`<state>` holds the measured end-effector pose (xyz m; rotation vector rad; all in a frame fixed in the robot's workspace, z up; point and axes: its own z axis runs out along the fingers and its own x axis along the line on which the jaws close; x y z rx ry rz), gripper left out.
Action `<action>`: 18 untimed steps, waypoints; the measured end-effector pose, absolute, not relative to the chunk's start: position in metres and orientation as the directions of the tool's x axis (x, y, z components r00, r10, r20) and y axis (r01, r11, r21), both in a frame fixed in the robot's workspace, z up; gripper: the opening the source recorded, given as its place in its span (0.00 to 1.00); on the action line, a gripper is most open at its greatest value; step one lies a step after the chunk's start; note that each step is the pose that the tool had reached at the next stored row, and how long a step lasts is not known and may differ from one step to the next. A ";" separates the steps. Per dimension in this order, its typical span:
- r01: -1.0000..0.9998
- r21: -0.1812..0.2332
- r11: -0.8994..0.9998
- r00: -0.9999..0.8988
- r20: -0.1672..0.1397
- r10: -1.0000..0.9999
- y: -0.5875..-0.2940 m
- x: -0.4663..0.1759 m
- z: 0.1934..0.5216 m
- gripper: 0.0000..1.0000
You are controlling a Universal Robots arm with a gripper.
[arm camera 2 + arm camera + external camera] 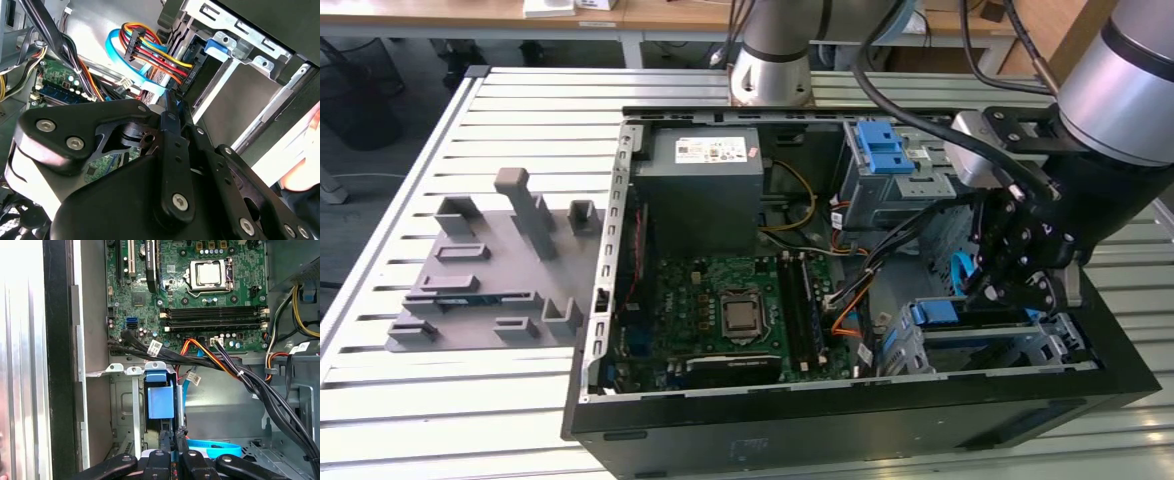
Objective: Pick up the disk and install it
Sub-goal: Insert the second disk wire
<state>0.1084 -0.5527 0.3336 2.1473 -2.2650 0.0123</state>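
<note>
I can't read any text: the power supply's point(698, 190) white sticker point(708, 151) and the cable point(150, 351) tags point(155, 346) seem printed, but illegibly.

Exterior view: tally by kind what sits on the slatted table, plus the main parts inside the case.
Computer case: 1
Grey fixture block: 1
Power supply: 1
Motherboard: 1
Total: 4

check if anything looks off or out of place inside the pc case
Nothing looks damaged or spilled. The open computer case lies on its side on the slatted table, with loose cables draped over the motherboard. The end effector sits low at the drive cage.
</note>
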 end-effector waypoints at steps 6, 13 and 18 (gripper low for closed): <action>-0.998 0.009 0.055 -0.055 0.020 -0.998 -0.553 0.109 0.331 0.16; -0.998 0.009 0.056 -0.055 0.020 -0.998 -0.553 0.109 0.330 0.16; -0.998 0.009 0.056 -0.055 0.020 -0.998 -0.553 0.109 0.330 0.16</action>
